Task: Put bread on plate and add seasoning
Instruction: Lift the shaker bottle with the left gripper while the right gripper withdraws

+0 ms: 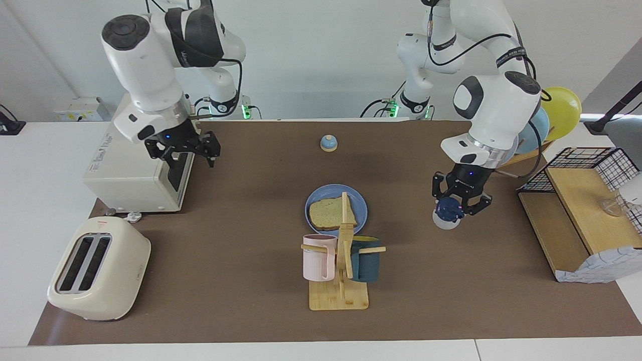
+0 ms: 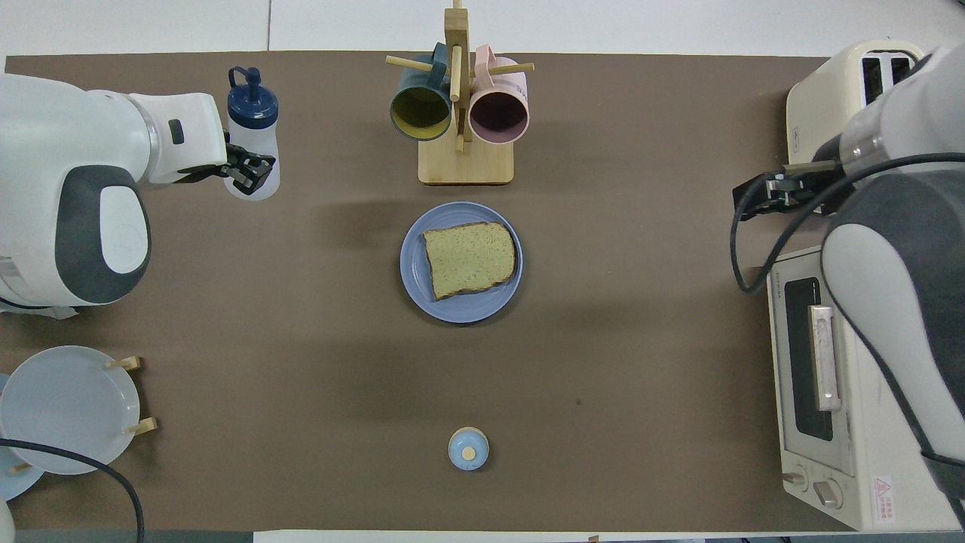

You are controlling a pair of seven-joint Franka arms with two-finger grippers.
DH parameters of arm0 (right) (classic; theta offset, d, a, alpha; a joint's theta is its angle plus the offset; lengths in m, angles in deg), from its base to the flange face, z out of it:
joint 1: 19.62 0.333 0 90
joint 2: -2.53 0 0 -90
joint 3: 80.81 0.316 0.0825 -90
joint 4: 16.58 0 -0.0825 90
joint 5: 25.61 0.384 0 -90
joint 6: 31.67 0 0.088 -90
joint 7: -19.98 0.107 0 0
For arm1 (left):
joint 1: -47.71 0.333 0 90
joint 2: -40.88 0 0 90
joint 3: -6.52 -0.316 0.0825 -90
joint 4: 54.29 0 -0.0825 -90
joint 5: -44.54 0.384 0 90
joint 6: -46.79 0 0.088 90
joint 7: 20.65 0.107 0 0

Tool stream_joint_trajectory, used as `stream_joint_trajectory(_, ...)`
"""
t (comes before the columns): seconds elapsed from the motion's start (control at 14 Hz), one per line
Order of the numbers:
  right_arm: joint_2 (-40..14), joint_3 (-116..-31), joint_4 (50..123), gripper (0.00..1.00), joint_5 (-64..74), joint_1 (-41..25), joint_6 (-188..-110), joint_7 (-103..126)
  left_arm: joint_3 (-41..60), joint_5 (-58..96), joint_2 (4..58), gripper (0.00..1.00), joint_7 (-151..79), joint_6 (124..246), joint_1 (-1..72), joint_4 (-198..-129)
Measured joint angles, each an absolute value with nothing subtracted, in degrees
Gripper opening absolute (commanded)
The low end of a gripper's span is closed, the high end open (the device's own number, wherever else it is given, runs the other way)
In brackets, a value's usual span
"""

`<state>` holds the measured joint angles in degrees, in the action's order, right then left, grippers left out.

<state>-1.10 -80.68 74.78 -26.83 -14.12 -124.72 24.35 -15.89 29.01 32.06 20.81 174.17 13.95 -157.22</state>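
The bread (image 1: 328, 213) lies flat on the blue plate (image 1: 325, 194) at the middle of the mat, seen from above as bread (image 2: 469, 259) on plate (image 2: 460, 309). My left gripper (image 1: 456, 209) is shut on the seasoning (image 1: 443, 221), a white bottle with a navy cap, and holds it tilted above the mat toward the left arm's end. The overhead view shows the left gripper (image 2: 249, 170) clamped on the seasoning (image 2: 252, 140) low on its body. My right gripper (image 1: 193, 153) hangs open and empty in front of the oven door, also visible as right gripper (image 2: 756, 200).
A mug rack (image 1: 338, 281) with a pink and a teal mug stands next to the plate, farther from the robots. Oven (image 1: 140, 150) and toaster (image 1: 98, 268) fill the right arm's end. A small bell (image 1: 328, 143), a plate rack (image 1: 546, 120) and a wire shelf (image 1: 582, 200) stand around.
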Motion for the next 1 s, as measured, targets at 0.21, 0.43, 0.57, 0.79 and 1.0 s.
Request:
stream_joint_trajectory(0.21, 2.72, -80.73, 76.68, 1.00, -26.83, -14.77, -121.21, 23.50, -15.88, 29.02, 35.39, 0.00, 30.05, 166.02, 13.83, -157.57)
stream_joint_trajectory(0.43, 5.07, -80.85, 79.60, 1.00, -26.85, -14.91, -121.10, 23.50, -15.43, 29.03, 38.12, 0.00, 38.71, 160.75, 13.22, -158.93)
stream_joint_trajectory(0.57, 5.03, -82.10, 79.54, 1.00, -26.82, -15.56, -121.23, 23.50, -15.16, 29.03, 39.51, 0.00, 42.07, 157.36, 11.56, -159.72)
stream_joint_trajectory(0.79, 4.75, -84.80, 79.45, 1.00, -26.81, -16.77, -121.11, 21.31, -14.87, 29.03, 41.61, 0.00, 42.60, 155.36, 8.00, -162.16)
stream_joint_trajectory(1.0, 4.81, -86.55, 79.40, 1.00, -26.82, -17.49, -121.10, 19.88, -14.80, 29.40, 43.36, 0.00, 43.09, 154.98, 5.88, -165.23)
